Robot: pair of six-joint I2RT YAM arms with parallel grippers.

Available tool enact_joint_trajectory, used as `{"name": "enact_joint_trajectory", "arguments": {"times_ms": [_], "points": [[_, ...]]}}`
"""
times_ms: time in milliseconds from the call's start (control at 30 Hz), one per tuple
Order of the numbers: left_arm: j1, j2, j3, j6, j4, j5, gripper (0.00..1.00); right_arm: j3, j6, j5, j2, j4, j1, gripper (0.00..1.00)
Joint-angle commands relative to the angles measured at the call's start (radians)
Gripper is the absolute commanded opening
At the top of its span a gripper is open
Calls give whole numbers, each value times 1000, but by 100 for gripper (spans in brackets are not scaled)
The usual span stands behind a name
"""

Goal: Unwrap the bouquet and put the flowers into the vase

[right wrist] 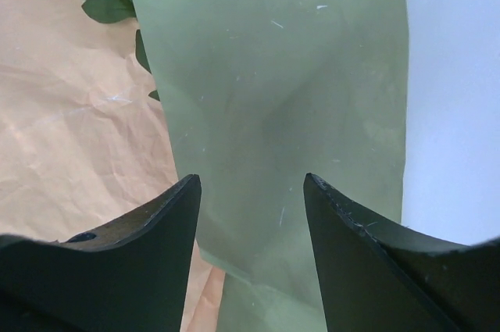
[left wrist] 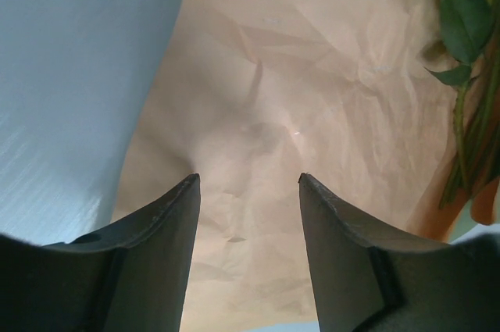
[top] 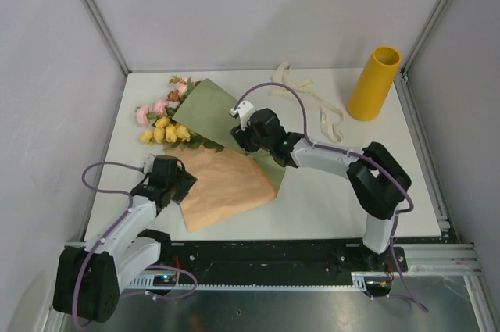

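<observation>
The bouquet lies left of centre with its ribbon off. Its paper is spread partly open, with the peach inside (top: 226, 183) toward me and an olive-green flap (top: 207, 113) folded over the stems. Pink, yellow and brown flowers (top: 164, 119) poke out at the far left. Green stems (left wrist: 462, 137) and leaves (right wrist: 105, 0) show at the paper's edge. My left gripper (top: 176, 180) (left wrist: 248, 178) hangs open over the peach paper with nothing between its fingers. My right gripper (top: 248, 138) (right wrist: 251, 180) stands open over the green flap (right wrist: 273, 90). The yellow vase (top: 374, 82) stands upright at the far right.
The cream ribbon (top: 316, 101) lies loose on the white table (top: 336, 191) between the bouquet and the vase. Grey walls and metal posts close in the table on three sides. A black rail runs along the near edge by the arm bases.
</observation>
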Motion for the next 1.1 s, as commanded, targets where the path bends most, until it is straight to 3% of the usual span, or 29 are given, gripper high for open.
{"name": "enact_joint_trajectory", "arguments": {"times_ms": [0,467,667,767,933,1067], "points": [[18,10,-34,-61,50,-19,58,64,-108,31,62,38,29,62],[40,-3,-75,-88,49,-21,58,112,-241,234,166,87,127,64],[42,-13,-85,-90,50,-28,58,131,-280,339,201,124,128,57],[43,-11,-85,-85,48,-33,58,140,-279,359,210,136,119,45],[44,-23,-94,-86,39,-44,58,173,-295,436,223,176,98,12],[48,-47,-96,-87,22,-64,59,231,-256,459,231,163,53,5]]}}
